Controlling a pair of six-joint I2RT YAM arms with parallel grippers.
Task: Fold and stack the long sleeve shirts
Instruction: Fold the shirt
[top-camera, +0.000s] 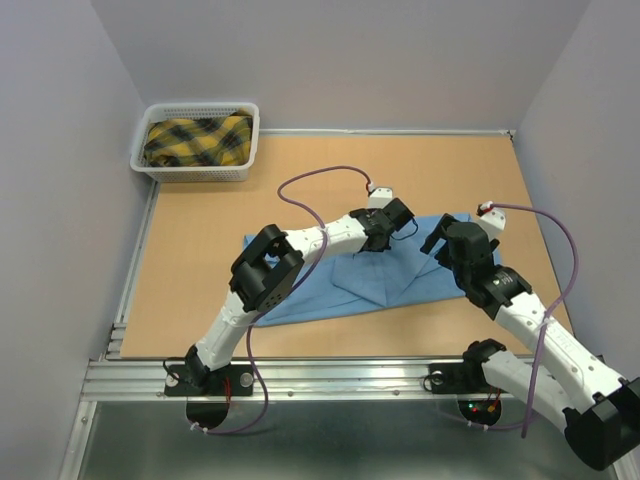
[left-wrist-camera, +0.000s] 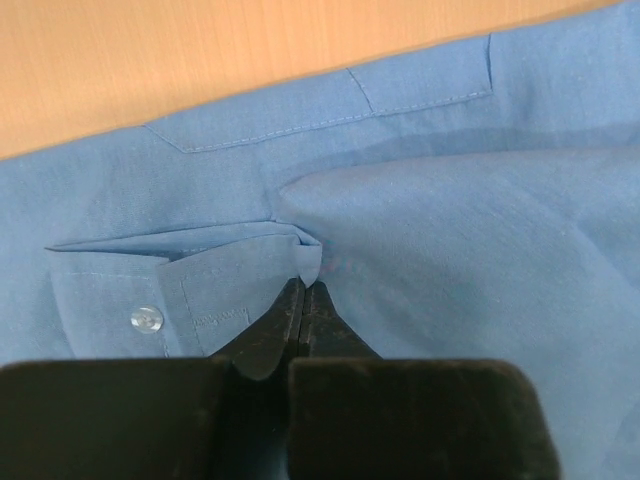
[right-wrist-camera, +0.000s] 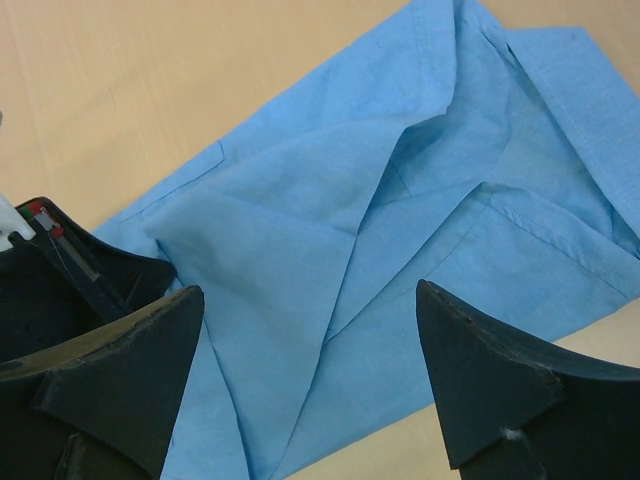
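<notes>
Worktop (top-camera: 200, 260) of pale wood carrying one light blue button-front shirt (top-camera: 385, 282), lying rumpled right of the middle. Two arms reach over it. Left pincer (left-wrist-camera: 303, 298) is pressed together, pinching a folded edge of the shirt just beside one clear button (left-wrist-camera: 146, 319). Right pincer (right-wrist-camera: 305, 290) hangs spread wide above the blue cloth. One white basket (top-camera: 195, 172) in the far left corner holds one yellow-and-black plaid cloth (top-camera: 197, 140).
</notes>
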